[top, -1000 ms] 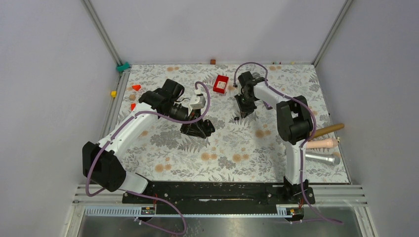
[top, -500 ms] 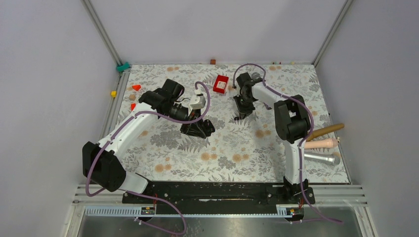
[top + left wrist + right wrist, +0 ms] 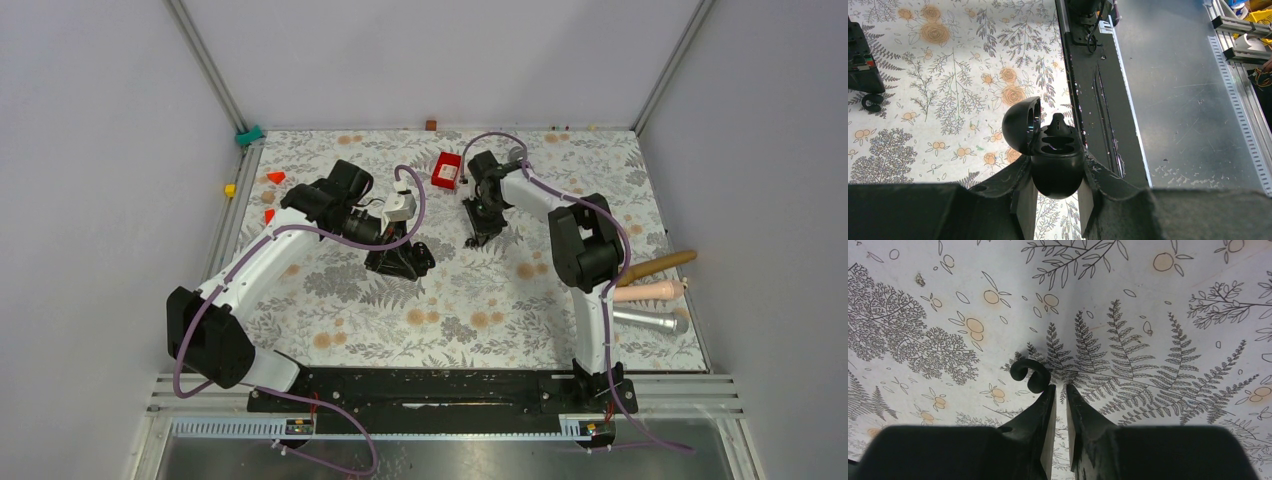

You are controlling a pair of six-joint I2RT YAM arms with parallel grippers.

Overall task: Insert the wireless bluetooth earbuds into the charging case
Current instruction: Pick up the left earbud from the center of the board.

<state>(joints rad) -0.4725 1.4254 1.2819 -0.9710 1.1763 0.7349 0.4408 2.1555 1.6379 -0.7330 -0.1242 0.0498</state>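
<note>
Earbuds first: one small black bud (image 3: 1029, 374) lies on the fern-print cloth (image 3: 1158, 315) just beyond the right gripper (image 3: 1061, 390), touching the outer side of the fingertip (image 3: 1048, 396) that shows on the left in the wrist view. That gripper's fingers are drawn almost together, with only a thin slit between them and nothing in it. The charging case (image 3: 1055, 175), which looks dark and glossy here, sits clamped between the fingers of the left gripper (image 3: 1057, 165), with its hinged lid (image 3: 1020, 125) swung open to the left of the fingers. A black nub (image 3: 1058, 121) stands up at the case's far rim; whether it is the second bud cannot be told. A red box (image 3: 447, 170) sits near the right gripper, beyond it.
</note>
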